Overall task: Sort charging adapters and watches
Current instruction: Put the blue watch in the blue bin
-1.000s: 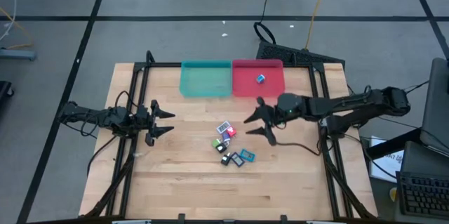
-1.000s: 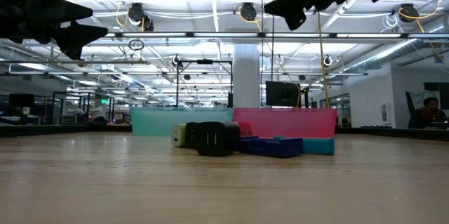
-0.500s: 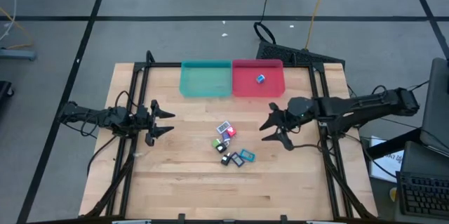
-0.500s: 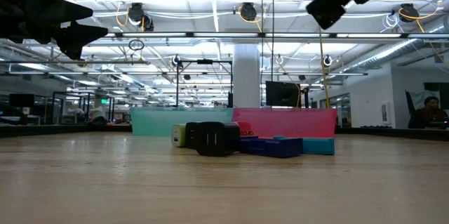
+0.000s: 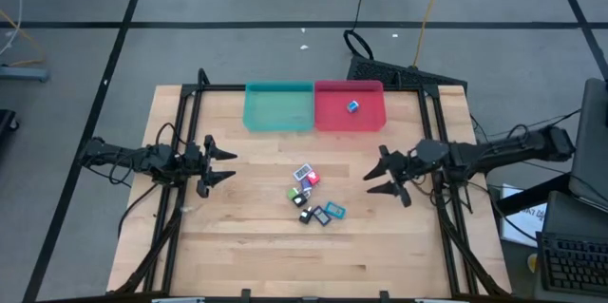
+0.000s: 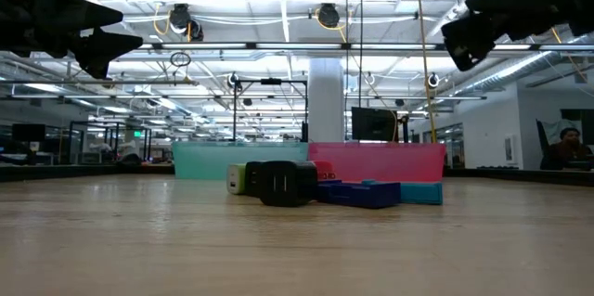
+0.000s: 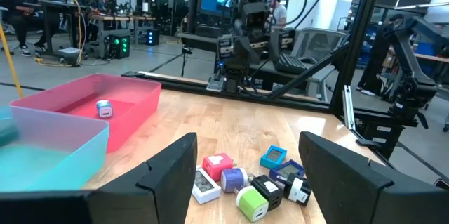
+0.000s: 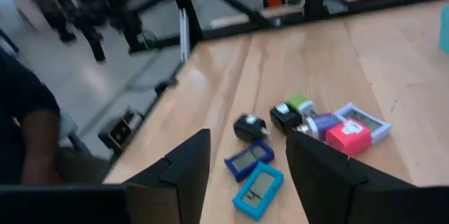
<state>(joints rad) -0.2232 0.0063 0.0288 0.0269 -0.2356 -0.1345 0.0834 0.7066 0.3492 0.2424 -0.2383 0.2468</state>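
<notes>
- Two dark arms hang above a wooden desk (image 5: 247,236), one at each side, with a small heap of gadgets lying between them.
- The left pincer (image 5: 224,164) hovers over the desk's left part, its fingers spread wide and holding nothing.
- The right pincer (image 5: 388,176) hovers over the desk's right part, right of the heap; its fingers stand apart and nothing is between them.
- The charging adapters (image 5: 303,185) sit bunched at mid-desk: a pink block, a green one, a purple-blue one and black ones, touching or just beside each other.
- The watches (image 5: 330,213), a teal piece and a dark blue piece, lie flat at the heap's near right edge.
- A teal tray (image 5: 278,108) and a pink tray (image 5: 350,113) stand side by side at the far edge.
- One light blue adapter (image 5: 352,106) lies inside the pink tray; the teal tray is empty.
</notes>
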